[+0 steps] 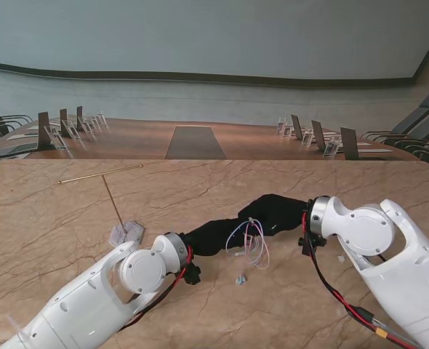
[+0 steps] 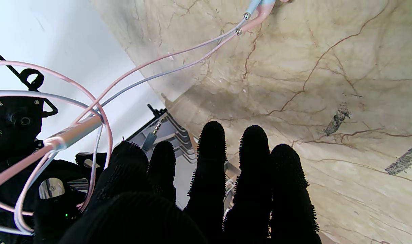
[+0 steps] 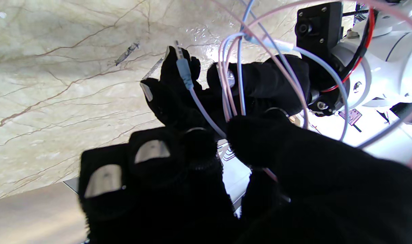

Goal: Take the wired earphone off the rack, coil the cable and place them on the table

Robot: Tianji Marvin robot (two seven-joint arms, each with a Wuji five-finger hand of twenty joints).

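Note:
The earphone cable [image 1: 252, 243], pink and pale blue, hangs in loose loops between my two black-gloved hands above the marble table [image 1: 331, 182]. My right hand [image 1: 276, 211] pinches the loops [image 3: 239, 78] between thumb and fingers [image 3: 192, 176]. My left hand [image 1: 213, 238] reaches toward it with its fingers [image 2: 209, 189] straight and together; the jack plug [image 3: 183, 69] hangs near them. The two earbuds [image 1: 241, 278] rest on the table nearer to me, their stems [image 2: 256, 8] trailing thin wires. The thin gold rack [image 1: 114, 200] stands bare at the left.
The rack's small clear base [image 1: 125, 233] sits close beside my left forearm. Dark tape marks [image 2: 338, 118] dot the marble. Beyond the table's far edge lies a long conference table [image 1: 193, 142] with chairs and name stands.

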